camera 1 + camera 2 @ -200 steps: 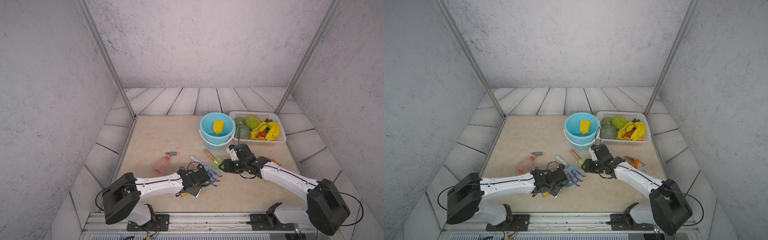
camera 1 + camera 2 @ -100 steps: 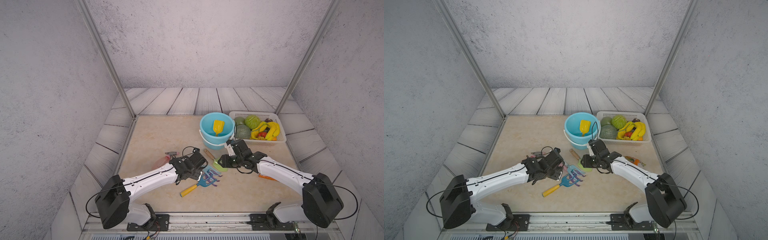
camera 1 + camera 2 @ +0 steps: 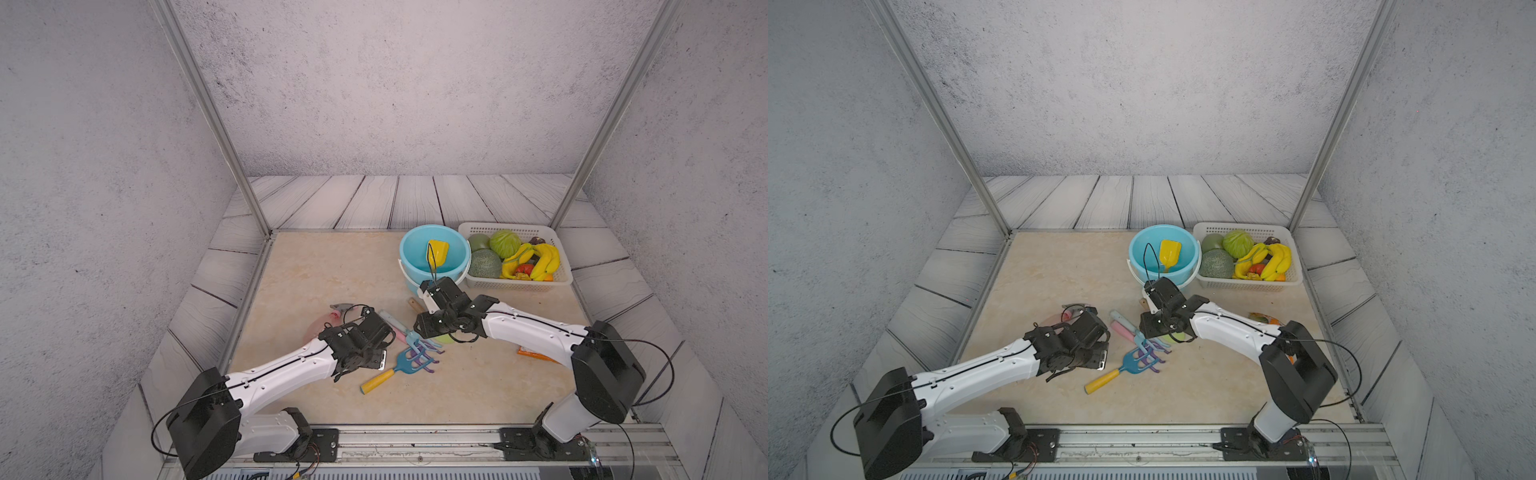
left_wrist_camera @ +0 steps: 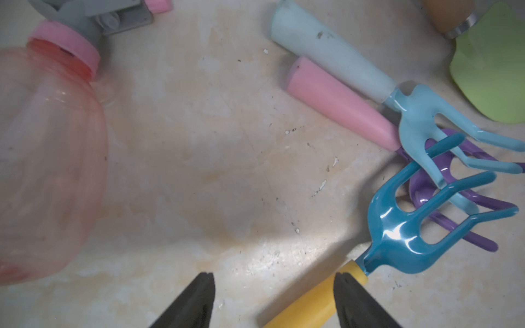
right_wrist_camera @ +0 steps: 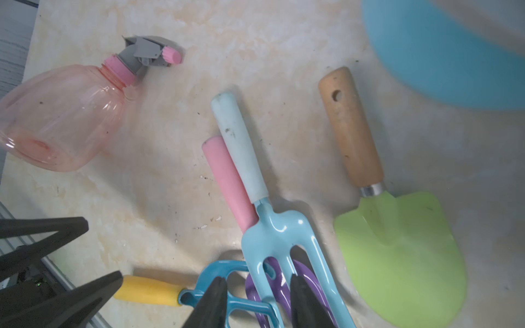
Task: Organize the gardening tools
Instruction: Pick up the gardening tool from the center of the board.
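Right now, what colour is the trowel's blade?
Trowel blade: light green, best in right wrist view.

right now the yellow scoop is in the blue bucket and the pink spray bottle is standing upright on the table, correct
Not quite. The pink spray bottle is lying on its side on the table, not standing upright; the right wrist view shows it plainly. The yellow scoop is indeed in the blue bucket.
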`<state>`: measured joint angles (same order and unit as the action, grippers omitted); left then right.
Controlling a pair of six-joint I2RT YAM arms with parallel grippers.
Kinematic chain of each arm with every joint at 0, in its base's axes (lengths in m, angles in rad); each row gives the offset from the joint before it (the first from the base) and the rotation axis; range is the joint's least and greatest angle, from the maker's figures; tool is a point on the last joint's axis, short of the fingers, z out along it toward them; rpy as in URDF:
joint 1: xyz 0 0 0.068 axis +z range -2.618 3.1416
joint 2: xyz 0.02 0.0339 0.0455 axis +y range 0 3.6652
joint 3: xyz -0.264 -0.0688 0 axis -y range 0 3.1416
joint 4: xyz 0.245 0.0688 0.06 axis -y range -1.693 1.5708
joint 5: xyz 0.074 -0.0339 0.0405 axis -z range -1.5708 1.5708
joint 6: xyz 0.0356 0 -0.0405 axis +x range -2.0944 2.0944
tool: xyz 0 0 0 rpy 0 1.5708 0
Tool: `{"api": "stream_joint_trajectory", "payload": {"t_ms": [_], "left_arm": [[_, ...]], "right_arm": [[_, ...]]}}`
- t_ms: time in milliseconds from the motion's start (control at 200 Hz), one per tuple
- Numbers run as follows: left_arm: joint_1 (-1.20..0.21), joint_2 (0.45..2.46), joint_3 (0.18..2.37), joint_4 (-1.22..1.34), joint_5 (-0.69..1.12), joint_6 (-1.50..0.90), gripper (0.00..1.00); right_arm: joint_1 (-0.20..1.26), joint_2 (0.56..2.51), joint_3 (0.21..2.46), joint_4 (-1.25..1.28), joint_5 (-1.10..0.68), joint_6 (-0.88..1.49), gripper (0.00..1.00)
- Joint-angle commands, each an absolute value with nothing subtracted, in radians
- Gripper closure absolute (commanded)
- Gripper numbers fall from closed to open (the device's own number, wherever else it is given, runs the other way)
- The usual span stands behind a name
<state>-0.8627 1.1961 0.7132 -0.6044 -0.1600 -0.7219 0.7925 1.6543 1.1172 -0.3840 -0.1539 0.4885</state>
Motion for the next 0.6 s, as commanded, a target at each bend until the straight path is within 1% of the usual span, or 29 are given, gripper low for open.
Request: {"api": "stream_joint_trajectory", "payload": {"t_ms": [0, 290, 450, 595], "left_arm": [[-0.851, 1.145, 0.683, -0.623, -0.167, -0.775, 0.27], [-0.826, 1.009, 0.627, -0.638, -0.179, -0.777, 0.26], [-0.816, 0.994, 0.612, -0.634, -0.173, -0.773, 0.26], [-0.81, 0.997, 0.602, -0.616, -0.158, -0.773, 0.26]], "right_arm": [[0.808, 1.749, 1.193, -0.439, -0.114, 0.444, 0.57], [0.825, 1.919, 1.346, -0.487, -0.095, 0.42, 0.61], [0.83, 2.009, 1.427, -0.525, -0.074, 0.411, 0.62], [0.832, 2.052, 1.462, -0.54, -0.074, 0.407, 0.62]]}}
